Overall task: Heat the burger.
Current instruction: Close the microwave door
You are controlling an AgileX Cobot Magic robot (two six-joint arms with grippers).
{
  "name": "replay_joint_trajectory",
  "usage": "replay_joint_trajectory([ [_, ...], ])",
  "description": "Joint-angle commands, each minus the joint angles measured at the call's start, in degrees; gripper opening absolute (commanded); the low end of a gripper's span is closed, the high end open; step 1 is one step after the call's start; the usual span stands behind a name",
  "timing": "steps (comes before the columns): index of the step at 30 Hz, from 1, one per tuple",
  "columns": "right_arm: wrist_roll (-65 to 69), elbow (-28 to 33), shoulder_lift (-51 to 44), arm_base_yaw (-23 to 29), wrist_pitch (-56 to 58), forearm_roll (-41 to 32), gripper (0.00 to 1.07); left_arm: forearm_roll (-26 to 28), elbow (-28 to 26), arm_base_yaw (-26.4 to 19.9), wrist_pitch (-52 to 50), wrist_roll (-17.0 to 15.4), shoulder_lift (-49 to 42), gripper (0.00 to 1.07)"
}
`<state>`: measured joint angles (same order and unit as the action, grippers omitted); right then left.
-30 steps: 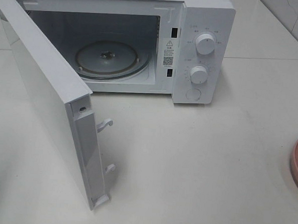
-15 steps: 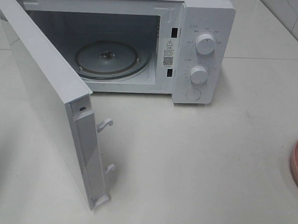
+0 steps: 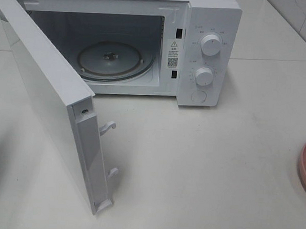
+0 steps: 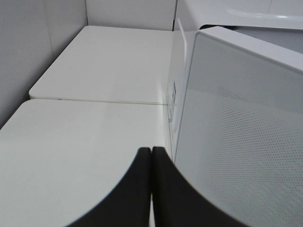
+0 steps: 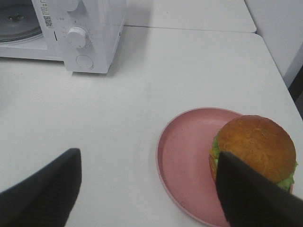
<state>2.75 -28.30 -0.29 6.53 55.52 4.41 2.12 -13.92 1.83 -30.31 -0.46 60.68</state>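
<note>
Burger (image 5: pixel 253 144) looks soft and light; hold its sides gently. Right gripper (image 5: pixel 149 189) is wide apart, empty. Left gripper (image 4: pixel 151 189) is pressed together, empty.

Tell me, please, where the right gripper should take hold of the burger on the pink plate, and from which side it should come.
Probably from above, with the fingers closing on opposite sides of the burger at the bun's widest part. It sits upright on the pink plate, whose raised rim would hinder a low sideways approach. The right gripper is already open wide. Squeeze gently, since the layers look soft.
</note>
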Motion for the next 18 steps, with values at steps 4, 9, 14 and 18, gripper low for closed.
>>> replay_joint_trajectory([
  [4,-0.6,0.1,-1.4,-0.1,-0.5,-0.2,0.76,-5.8,0.1,-0.1,-13.0,-0.7,11.6,0.0],
  [9,-0.6,0.1,-1.4,-0.1,-0.5,-0.2,0.76,-6.6,-0.9,-0.1,-14.4,-1.8,15.8,0.0],
  [14,-0.6,0.1,-1.4,-0.1,-0.5,-0.2,0.76,-8.2,-3.7,-0.1,-14.2,-4.0,19.1,0.0],
  [18,-0.6,0.1,-1.4,-0.1,-0.5,-0.2,0.76,-15.9,-6.5,0.0,-14.3,-7.7,22.9,0.0],
])
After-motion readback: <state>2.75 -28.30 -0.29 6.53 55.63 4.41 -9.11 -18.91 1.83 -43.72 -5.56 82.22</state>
